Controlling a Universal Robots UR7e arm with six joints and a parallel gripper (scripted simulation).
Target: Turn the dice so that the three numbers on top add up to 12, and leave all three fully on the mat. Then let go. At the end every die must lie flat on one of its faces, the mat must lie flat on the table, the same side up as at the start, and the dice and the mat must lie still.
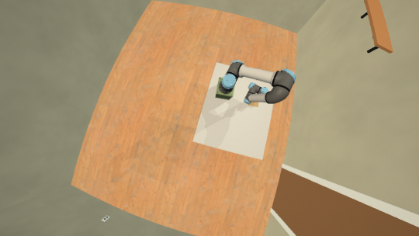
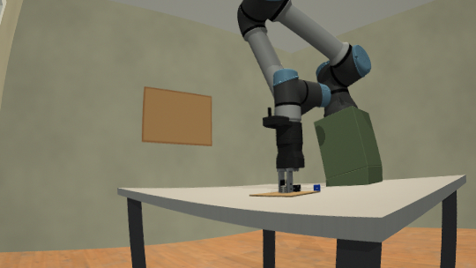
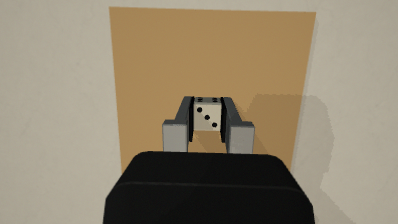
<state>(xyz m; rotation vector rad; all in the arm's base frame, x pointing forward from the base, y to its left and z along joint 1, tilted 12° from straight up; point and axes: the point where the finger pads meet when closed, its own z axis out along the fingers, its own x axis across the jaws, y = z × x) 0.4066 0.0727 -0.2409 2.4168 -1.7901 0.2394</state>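
Gripper (image 3: 208,120) vertical, seemingly clamping die (image 3: 208,118)

Arm (image 2: 304,31): six-joint construction with pale grey tubular links, dark charcoal joint housings and light blue end caps on the joints. Base (image 2: 353,150): boxy olive-green pedestal with rounded edges and a faint circular mark on one side face. Wrist section: a pale grey collar above a black ribbed cylindrical body, with a small black stub projecting from one side. Pincer (image 3: 208,131): broad black rounded housing carrying two light grey rectangular fingers with dark inner pads.
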